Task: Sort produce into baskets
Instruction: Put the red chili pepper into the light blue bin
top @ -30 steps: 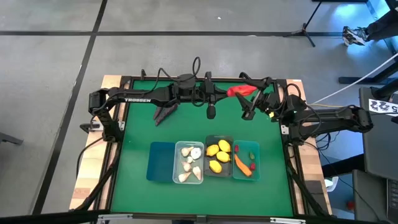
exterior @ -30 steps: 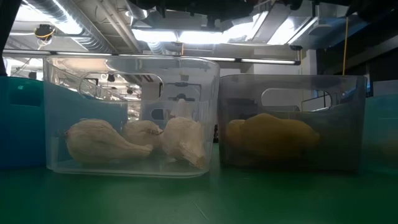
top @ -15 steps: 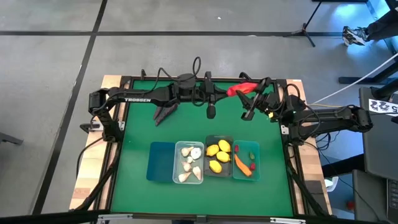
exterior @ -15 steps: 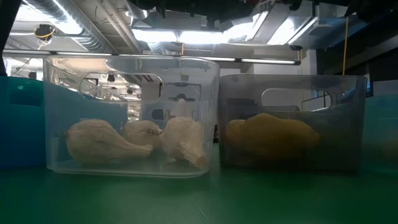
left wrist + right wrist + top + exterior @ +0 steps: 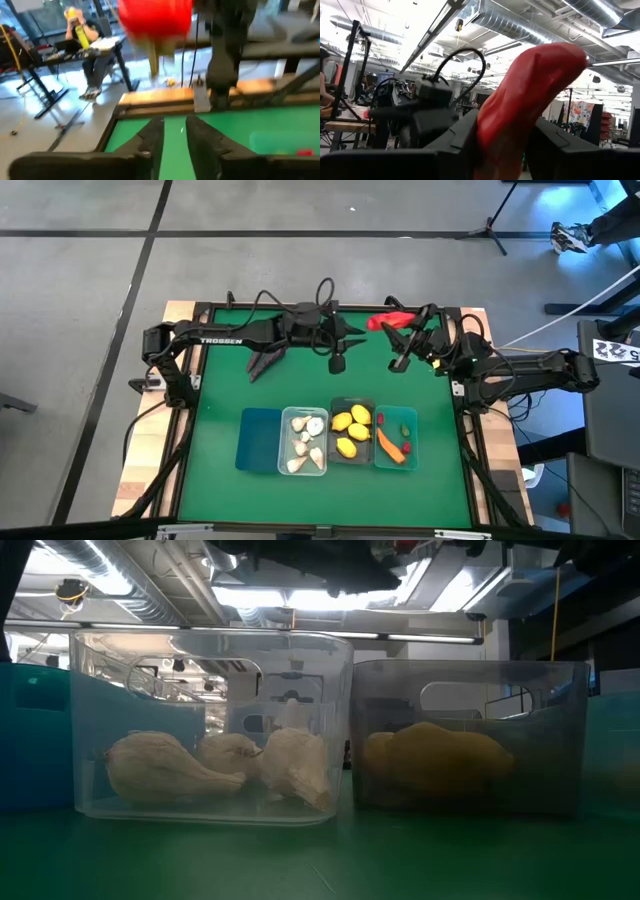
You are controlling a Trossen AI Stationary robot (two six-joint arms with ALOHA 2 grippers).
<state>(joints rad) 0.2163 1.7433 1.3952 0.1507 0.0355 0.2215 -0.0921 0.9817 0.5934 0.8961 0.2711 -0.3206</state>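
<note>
Between the right claw's [image 5: 505,150] closed fingers, a glossy red pepper [image 5: 530,105], long, tapering, smooth-skinned.

— How do the two arms look?
— Both are black, with slim jointed links; the left arm [image 5: 235,336] has white "TROSSEN" lettering.
— And cables?
— Black cables [image 5: 322,288] loop above them.

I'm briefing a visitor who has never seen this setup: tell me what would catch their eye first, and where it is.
The red pepper stands out first, held up between the right gripper's fingers at the far side of the green table, with the left gripper close beside it. Next comes the row of four baskets in the middle: whitish garlic bulbs fill the clear basket, and yellow lemons the dark grey basket next to it.
</note>
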